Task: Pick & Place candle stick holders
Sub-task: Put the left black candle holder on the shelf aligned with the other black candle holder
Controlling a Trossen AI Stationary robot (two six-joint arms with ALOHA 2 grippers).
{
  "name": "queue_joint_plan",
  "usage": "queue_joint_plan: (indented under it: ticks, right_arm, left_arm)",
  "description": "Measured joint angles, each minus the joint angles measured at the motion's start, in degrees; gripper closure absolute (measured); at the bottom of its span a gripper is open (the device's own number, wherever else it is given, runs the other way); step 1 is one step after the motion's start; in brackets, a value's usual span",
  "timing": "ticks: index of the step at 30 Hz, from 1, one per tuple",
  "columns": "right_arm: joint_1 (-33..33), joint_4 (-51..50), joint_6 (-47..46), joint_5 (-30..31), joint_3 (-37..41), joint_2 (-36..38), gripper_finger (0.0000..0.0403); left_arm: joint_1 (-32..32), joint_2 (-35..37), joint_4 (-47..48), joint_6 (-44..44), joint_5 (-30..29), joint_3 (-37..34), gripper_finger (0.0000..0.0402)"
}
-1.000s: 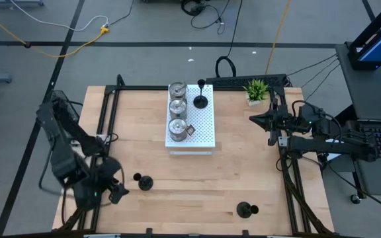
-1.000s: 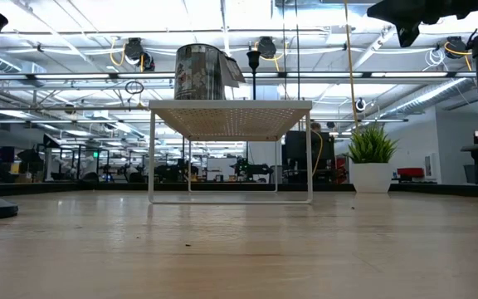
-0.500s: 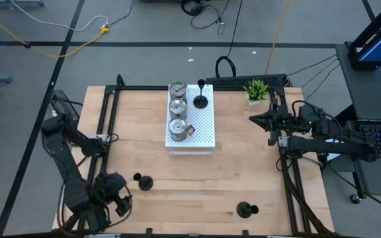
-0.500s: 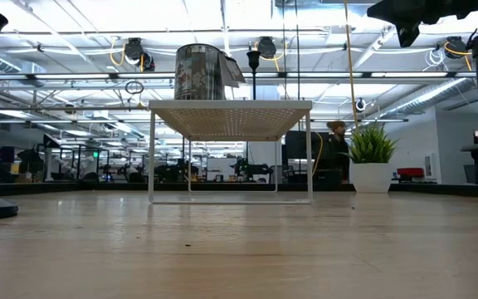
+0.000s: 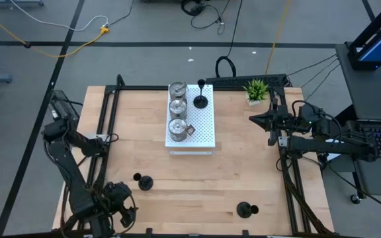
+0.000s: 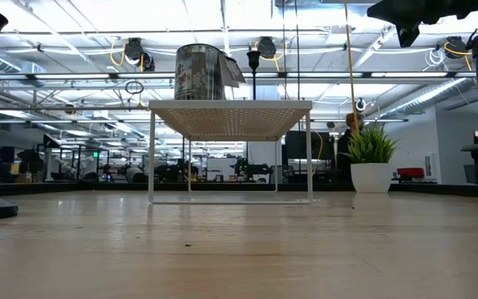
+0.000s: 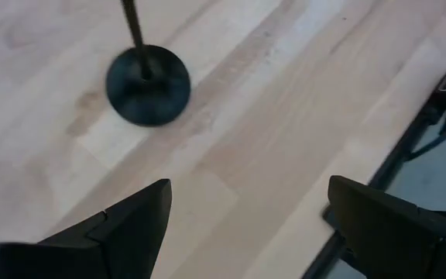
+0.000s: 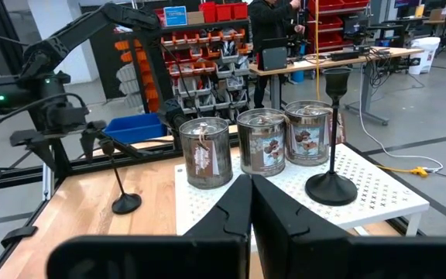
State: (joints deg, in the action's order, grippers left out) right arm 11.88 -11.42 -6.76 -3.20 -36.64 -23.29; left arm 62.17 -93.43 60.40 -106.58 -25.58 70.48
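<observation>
Three silver tins and one black candle stick holder stand on the white perforated board. Two more black holders stand on their round bases on the wood: one near the left, one near the front edge. My left gripper hangs open over the near left corner, just short of the left black holder, touching nothing. My right gripper is shut and empty, level above the table's right side, pointing at the board.
A small green potted plant sits at the far right corner. Black frame rails run along the table's left and right sides. Bare wood lies between the board and the near edge. A person moves in the room behind the plant.
My left gripper has sunk and swung toward the table's near edge, ending beside the left black holder; its fingers stay open. The holders have not moved.
</observation>
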Motion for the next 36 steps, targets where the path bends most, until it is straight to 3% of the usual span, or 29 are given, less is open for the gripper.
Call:
queue_joint_plan:
  ticks: [11,25,36]
  right_arm:
    - [0.0,0.0,0.0,0.0,0.0,0.0,0.0402]
    - [0.0,0.0,0.0,0.1,0.0,0.0,0.0401]
    - [0.0,-1.1,0.0,0.0,0.0,0.0,0.0402]
  left_arm:
    - [-1.5,0.0,0.0,0.1,-0.3,0.0,0.0050]
    - [-1.3,0.0,1.6,9.0,-0.5,0.0,0.0050]
    - [-1.3,0.0,4.2,8.9,0.1,0.0,0.0050]
